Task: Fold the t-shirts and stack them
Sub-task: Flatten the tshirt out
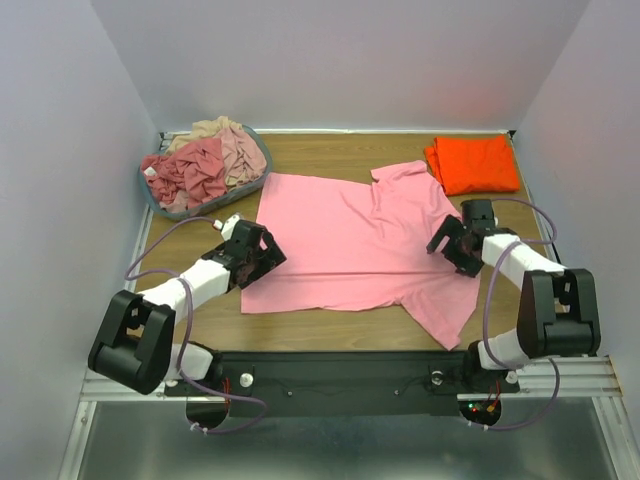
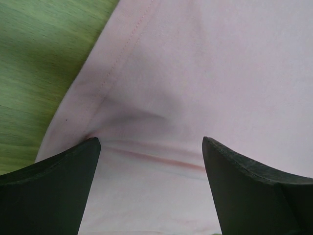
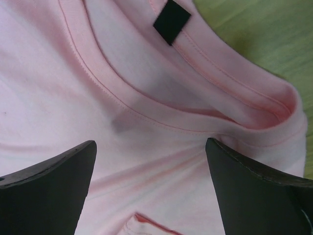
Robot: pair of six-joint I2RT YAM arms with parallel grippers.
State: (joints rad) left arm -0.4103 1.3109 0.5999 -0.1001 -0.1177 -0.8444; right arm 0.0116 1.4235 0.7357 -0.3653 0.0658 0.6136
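- The light pink t-shirt (image 1: pixel 350 240) lies spread flat in the middle of the wooden table (image 1: pixel 330 150). Its hem is toward the left arm and its collar toward the right arm. One sleeve points to the far edge and the other to the near edge.
- The left gripper (image 1: pixel 262 250) hangs over the pink shirt's hem edge with its jaws spread wide and nothing held between them. In the left wrist view the dark fingers (image 2: pixel 54 191) frame the stitched hem (image 2: pixel 115 63) and a shallow crease, with bare table just outside the edge. I cannot tell whether the tips touch the cloth.
- The right gripper (image 1: pixel 447 250) hangs over the pink shirt's collar end, also wide open and holding nothing. In the right wrist view its fingers (image 3: pixel 254 191) straddle the ribbed neckline (image 3: pixel 146 110). The small black tag (image 3: pixel 171 21) sits inside the back of the neck beyond them.
- The bright orange t-shirt (image 1: pixel 473 163) lies folded into a flat rectangle just beyond the pink shirt's far sleeve, close beside it but apart.
- The grey-blue basket (image 1: pixel 157 203) stands just off the far corner of the pink shirt's hem. Crumpled dusty rose t-shirts (image 1: pixel 190 175) fill the side toward the arms, and beige ones (image 1: pixel 215 130) the far side.
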